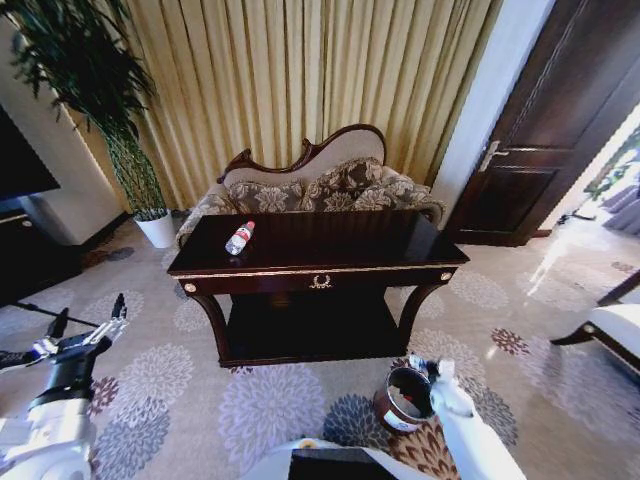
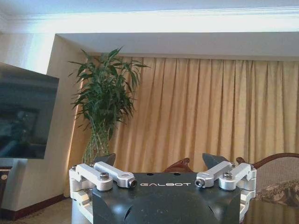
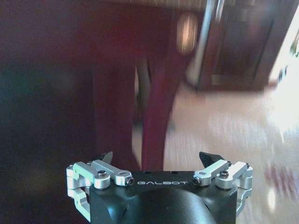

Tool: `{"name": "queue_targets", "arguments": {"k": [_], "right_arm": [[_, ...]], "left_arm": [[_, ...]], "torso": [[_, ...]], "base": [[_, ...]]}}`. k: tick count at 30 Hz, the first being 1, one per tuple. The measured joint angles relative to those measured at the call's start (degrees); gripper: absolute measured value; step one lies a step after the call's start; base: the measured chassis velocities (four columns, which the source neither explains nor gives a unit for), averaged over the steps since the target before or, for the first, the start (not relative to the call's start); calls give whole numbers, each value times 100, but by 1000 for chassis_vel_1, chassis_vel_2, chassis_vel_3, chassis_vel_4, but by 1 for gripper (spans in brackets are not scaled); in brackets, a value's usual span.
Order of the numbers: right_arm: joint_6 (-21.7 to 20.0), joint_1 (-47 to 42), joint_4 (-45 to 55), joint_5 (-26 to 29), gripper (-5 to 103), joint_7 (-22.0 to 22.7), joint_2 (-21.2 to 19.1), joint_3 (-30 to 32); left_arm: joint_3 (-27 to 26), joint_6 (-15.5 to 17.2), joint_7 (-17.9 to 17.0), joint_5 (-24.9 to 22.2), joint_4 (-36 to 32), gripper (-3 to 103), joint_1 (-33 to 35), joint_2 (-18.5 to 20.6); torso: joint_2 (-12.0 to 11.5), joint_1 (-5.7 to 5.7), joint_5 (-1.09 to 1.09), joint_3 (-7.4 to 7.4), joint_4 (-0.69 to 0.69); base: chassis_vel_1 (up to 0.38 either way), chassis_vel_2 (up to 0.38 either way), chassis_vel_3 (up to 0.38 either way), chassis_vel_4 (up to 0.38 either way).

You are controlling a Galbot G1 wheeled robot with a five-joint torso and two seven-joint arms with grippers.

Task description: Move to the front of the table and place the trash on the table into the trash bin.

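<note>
Table [image 1: 330,250]: dark, glossy, straight ahead, sofa [image 1: 320,185] behind it. Bottle [image 1: 239,238]: lying on the far-left tabletop, well beyond reach. Trash bin [image 1: 405,398]: on the carpet, near right, below the table's front. Left gripper [image 1: 85,335]: fingers spread, empty, raised at near left, apparently parked for the approach. Right gripper [image 1: 432,372]: fingers spread, empty, just beside the bin. Potted plant [image 1: 120,130]: far left, clear of the route.

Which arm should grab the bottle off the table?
Left, probably. The bottle lies on the left part of the table, and the left gripper hangs open on that side. The right gripper is low by the trash bin.
</note>
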Motion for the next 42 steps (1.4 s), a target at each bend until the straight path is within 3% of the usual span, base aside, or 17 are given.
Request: {"name": "queue_targets", "arguments": {"k": [4, 12, 16, 18, 19, 21, 26, 29, 42], "right_arm": [[-120, -104, 913, 262, 100, 0, -129, 290], [-763, -253, 3217, 1182, 100, 2, -440, 967], [-1150, -225, 4130, 1530, 100, 1, -534, 838], [-1617, -110, 4667, 1848, 100, 0, -639, 542], [-1617, -110, 4667, 1848, 100, 0, -639, 542], [-2174, 93, 5063, 2093, 100, -1, -774, 176], [-2548, 286, 5234, 2329, 100, -2, -931, -96], [-2774, 406, 5356, 2742, 100, -2, -1073, -77], [-2791, 241, 5485, 2973, 100, -1, -1004, 110]], "left_arm": [[-50, 25, -45, -19, -19, 100, -1, 67], [-103, 279, -278, -67, -147, 100, -72, 217], [-136, 767, -559, -194, -422, 100, -113, 399], [-230, 1173, -829, -325, -657, 100, -135, 634], [-230, 1173, -829, -325, -657, 100, -135, 634], [-338, 1441, -1026, -442, -735, 100, -141, 911], [-421, 1669, -1305, -590, -746, 100, -146, 1252], [-531, 1881, -1471, -851, -746, 100, -189, 1486], [-344, 2091, -1548, -732, -718, 100, -282, 1520]], "torso": [[0, 0, -1, 0, -2], [0, 0, -1, 0, -2], [0, 0, -1, -1, -2], [0, 0, 0, -1, -3], [0, 0, 0, -1, -3], [0, 0, -1, 0, 0], [0, 0, -2, 0, -1], [0, 0, 0, 0, -2], [0, 0, 0, 0, -2]], "base": [[0, 0, 0, 0], [0, 0, 0, 0], [0, 0, 0, 0], [0, 0, 0, 0], [0, 0, 0, 0], [0, 0, 0, 0], [0, 0, 0, 0], [0, 0, 0, 0], [0, 0, 0, 0]]}}
